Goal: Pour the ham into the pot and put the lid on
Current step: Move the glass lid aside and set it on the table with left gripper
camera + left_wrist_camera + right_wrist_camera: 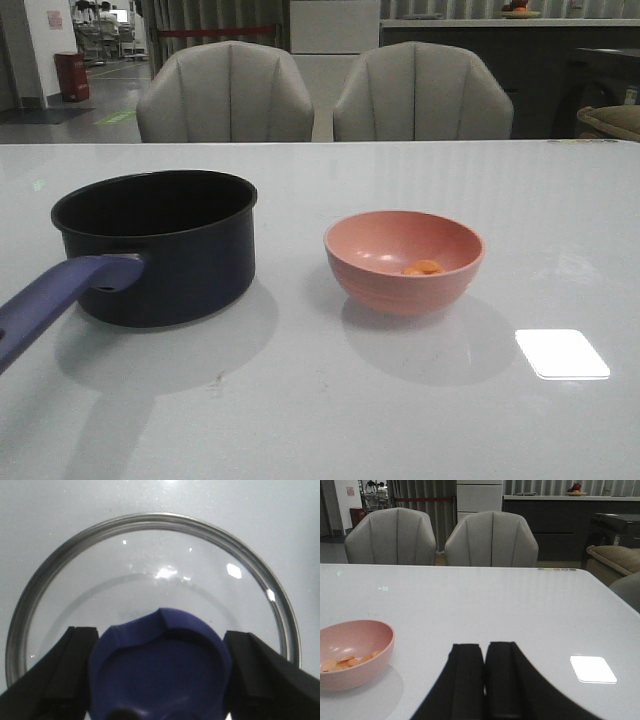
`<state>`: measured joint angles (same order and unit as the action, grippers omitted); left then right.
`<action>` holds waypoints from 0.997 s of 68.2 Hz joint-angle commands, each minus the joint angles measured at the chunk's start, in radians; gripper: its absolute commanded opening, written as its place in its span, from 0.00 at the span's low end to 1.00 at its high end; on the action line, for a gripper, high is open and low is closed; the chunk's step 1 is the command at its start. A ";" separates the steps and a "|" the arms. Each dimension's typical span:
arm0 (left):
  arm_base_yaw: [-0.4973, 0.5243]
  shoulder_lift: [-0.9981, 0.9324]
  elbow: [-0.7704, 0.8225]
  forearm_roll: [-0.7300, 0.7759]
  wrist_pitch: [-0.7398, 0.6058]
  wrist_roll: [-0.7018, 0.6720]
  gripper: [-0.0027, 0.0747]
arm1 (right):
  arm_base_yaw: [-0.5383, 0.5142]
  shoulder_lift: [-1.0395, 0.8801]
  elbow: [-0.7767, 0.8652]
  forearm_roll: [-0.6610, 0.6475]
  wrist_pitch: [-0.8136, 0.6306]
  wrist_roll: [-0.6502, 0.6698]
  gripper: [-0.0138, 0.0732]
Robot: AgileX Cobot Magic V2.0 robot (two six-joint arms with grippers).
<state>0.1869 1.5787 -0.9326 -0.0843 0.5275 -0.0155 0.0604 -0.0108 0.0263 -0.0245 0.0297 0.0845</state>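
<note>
The dark navy pot (160, 245) stood on the left half of the white desk (320, 420), open and with nothing showing in its black inside, its long purple-blue handle (55, 300) running from the near wall toward the robot and to its left. Well apart to the right sat the salmon-pink bowl (404, 260), upright, with the ham (424, 267) (a few small orange chunks) lying on its floor; none had been poured, so the task looked to be at its very start.

The right gripper (485, 680) hovered well above the desk with its black fingers (467, 680) pressed together and holding nothing. In the right wrist view the bowl (352, 655) lay beside those fingers on the pot's side, with bare desk between, and the ham (345, 662) showed as flat pale-orange pieces. The right arm seemed the nearer one to the bowl, so reaching over, spreading the fingers and taking the rim would probably fall to it.

The left gripper (160, 680) held the glass lid (150, 590) a little above the desk, with its metal rim (50, 570) all round. The fingers (65, 675) were closed on either side of the dark blue knob (160, 670), gripping it. Neither the lid nor either arm appeared in the front view.
</note>
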 commanded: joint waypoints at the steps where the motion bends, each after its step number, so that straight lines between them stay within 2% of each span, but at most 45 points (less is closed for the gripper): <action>1: -0.004 -0.038 -0.025 -0.008 -0.075 0.004 0.34 | -0.006 -0.019 -0.005 -0.016 -0.086 -0.007 0.32; 23: -0.004 0.053 -0.025 0.006 -0.060 0.004 0.51 | -0.006 -0.019 -0.005 -0.016 -0.086 -0.007 0.32; 27: -0.004 0.065 -0.025 0.009 -0.060 0.006 0.57 | -0.006 -0.019 -0.005 -0.016 -0.086 -0.007 0.32; 39: -0.004 0.070 -0.026 0.035 -0.065 0.006 0.86 | -0.006 -0.019 -0.005 -0.016 -0.086 -0.007 0.32; 41: -0.004 0.070 -0.032 0.035 -0.060 0.006 0.88 | -0.006 -0.019 -0.005 -0.016 -0.086 -0.007 0.32; 54: -0.017 0.047 -0.116 0.037 0.029 0.006 0.89 | -0.006 -0.019 -0.005 -0.016 -0.086 -0.007 0.32; 68: -0.113 -0.115 -0.127 0.056 0.010 0.006 0.89 | -0.006 -0.019 -0.005 -0.016 -0.086 -0.007 0.32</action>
<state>0.1204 1.5778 -1.0249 -0.0344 0.5765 -0.0099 0.0604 -0.0108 0.0263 -0.0245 0.0297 0.0845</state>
